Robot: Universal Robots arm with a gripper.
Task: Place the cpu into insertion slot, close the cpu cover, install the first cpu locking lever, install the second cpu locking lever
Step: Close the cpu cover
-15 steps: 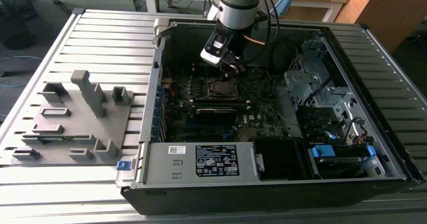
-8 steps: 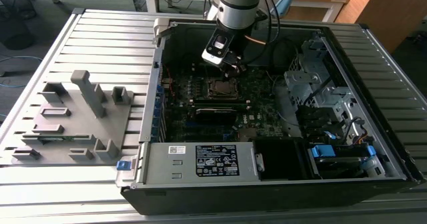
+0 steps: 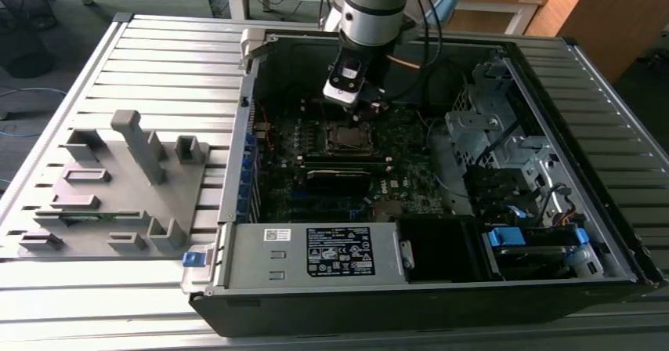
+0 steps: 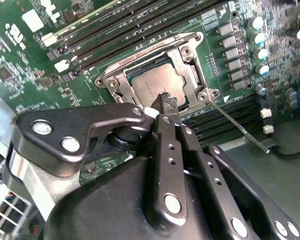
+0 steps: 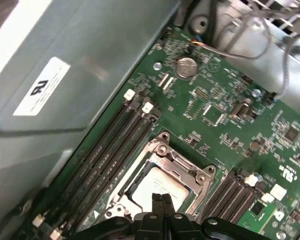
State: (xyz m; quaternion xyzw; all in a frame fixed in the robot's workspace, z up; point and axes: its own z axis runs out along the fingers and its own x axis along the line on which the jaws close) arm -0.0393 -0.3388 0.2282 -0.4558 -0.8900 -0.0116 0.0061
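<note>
Directly under the fingers point(image 4: 166, 103), which are pressed together with nothing seen between them, the cpu point(image 4: 151, 86) sits in the insertion slot point(image 4: 189, 67). The cpu cover point(image 4: 121, 86) is folded down around it. Beyond the fingers run long black memory slots point(image 4: 130, 30). To one side a thin metal lever point(image 4: 237, 127) juts free from the socket corner, near a row of capacitors point(image 4: 257, 37). The arm's black wrist housing point(image 4: 115, 210) hides the slot's near edge in both wrist views.
</note>
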